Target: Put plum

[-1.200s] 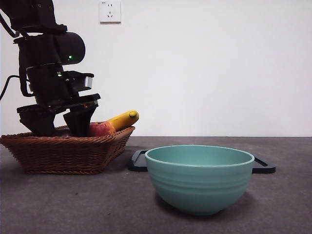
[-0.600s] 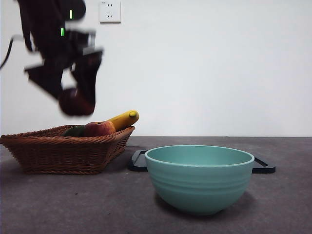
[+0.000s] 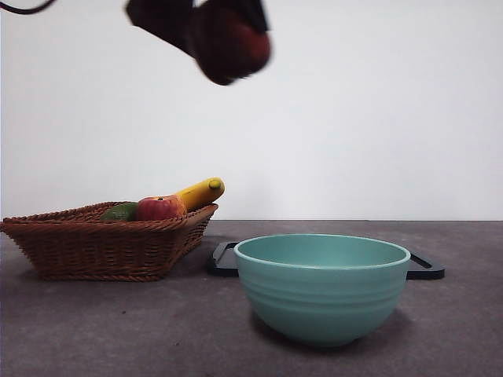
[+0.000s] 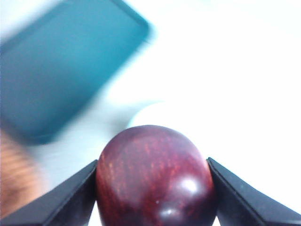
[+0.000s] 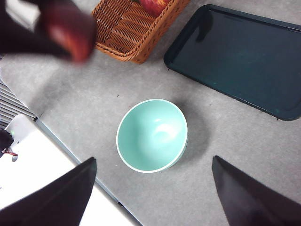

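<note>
The left gripper [image 4: 153, 188] has its two jaws closed against the sides of the plum [image 4: 155, 176], pinching it at its widest part so the smooth round fruit cannot slip out. In the front view the plum [image 3: 230, 43] hangs high in the air near the top edge, between the basket [image 3: 106, 247] on the left and the bowl [image 3: 322, 287] on the right. This height lets it pass clear of the basket rim and the fruit left there: a green fruit [image 3: 119, 212], an apple [image 3: 159, 208] and a banana [image 3: 200, 192]. Behind the bowl lies a dark tray [image 3: 424, 267], mostly hidden by it. The arm is cut off by the top edge and blurred. The right gripper [image 5: 150, 193] waits above the table, jaws spread wide and holding nothing.
</note>
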